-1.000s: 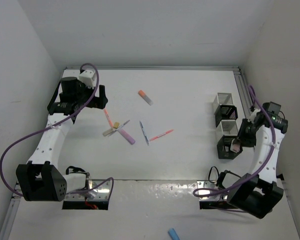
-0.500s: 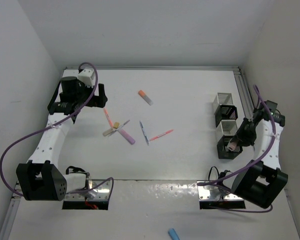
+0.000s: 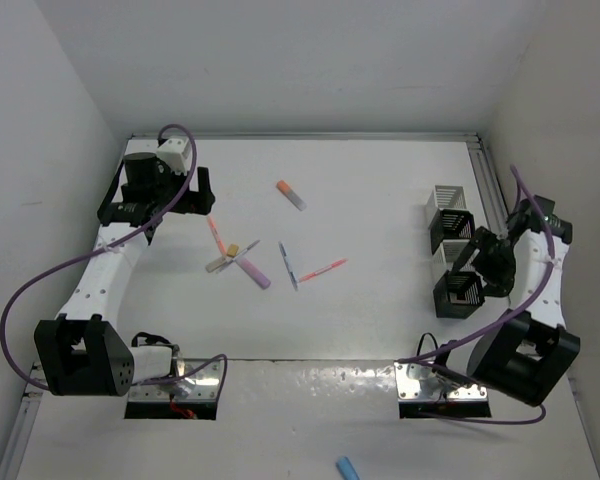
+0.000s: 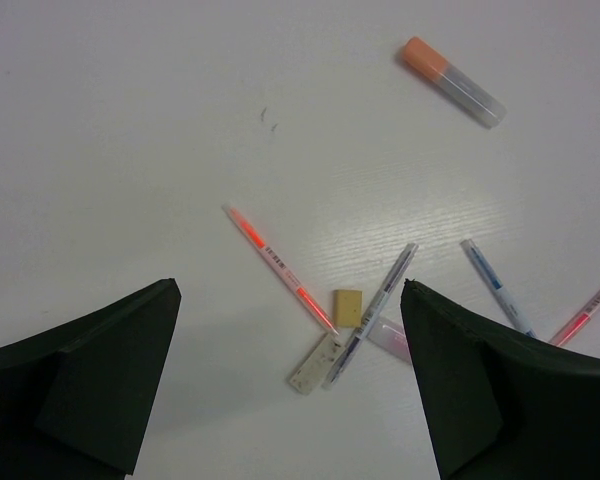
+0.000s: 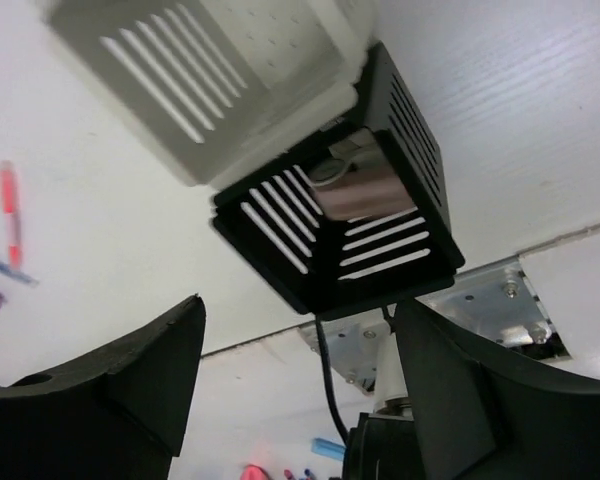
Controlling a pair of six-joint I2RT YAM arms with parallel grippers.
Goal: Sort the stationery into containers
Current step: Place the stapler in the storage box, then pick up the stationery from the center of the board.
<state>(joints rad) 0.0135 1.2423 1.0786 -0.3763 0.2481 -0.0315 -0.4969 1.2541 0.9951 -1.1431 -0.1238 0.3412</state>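
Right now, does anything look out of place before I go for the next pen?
Yes: a small blue item lies on the near side of the arm bases, apart from the loose pens mid-table and far from the containers. Nothing else looks tipped or spilled.

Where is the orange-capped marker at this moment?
Top view: the orange-capped marker lies alone, slightly left of centre, just beyond the pen cluster.

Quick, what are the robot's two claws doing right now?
Left gripper: open, holding nothing.
Right gripper: open, holding nothing.
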